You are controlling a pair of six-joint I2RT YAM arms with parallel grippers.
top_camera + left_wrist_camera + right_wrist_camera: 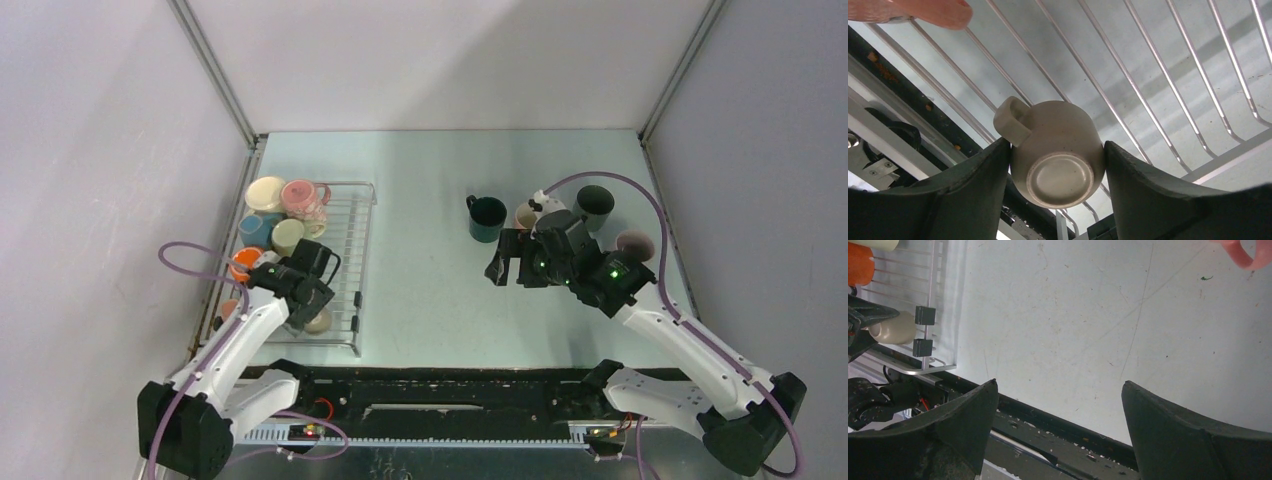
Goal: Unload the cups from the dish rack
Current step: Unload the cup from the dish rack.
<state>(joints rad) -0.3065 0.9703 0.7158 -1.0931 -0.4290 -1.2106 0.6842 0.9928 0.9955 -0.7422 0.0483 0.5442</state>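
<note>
Six-ish cups sit in the dish rack (350, 250) at the left of the table (430, 300), w/ abt four more out on the table to the right, so the task looks roughly a third done. Step in hand: getting the cream mug (1058, 170) off the near end of the rack. Left tool (1056, 150) is pinching that mug across its body, both fingers (983, 185) against its sides; how firm, can't tell. Mug is mouth-down on the wires, base facing the wrist cam, handle sticking out up-left, right by the left finger. To do it well, imo: make sure the squeeze is firm before any lift, since the body is rounded & glazed and could slip or turn. Go straight up so the rim clears the wires and the low rack edge. Don't let the handle catch the finger, then carry across w/o clipping the neighbours. Right tool (1059, 384) is spread wide w/ nothing between, over bare table near the dark teal mug (487, 217), well apart from the rack. Containers: the rack's far-left end holds a tight cluster, i.e. cream cup (265, 192), pink cup (298, 195), light blue cup (255, 230), pale green cup (288, 235), orange cup (243, 262). Teal mug & dark mug (595, 205) stand mouth-up; insides look dark, nothing seen in them. Two more by the right arm are partly hidden.
</note>
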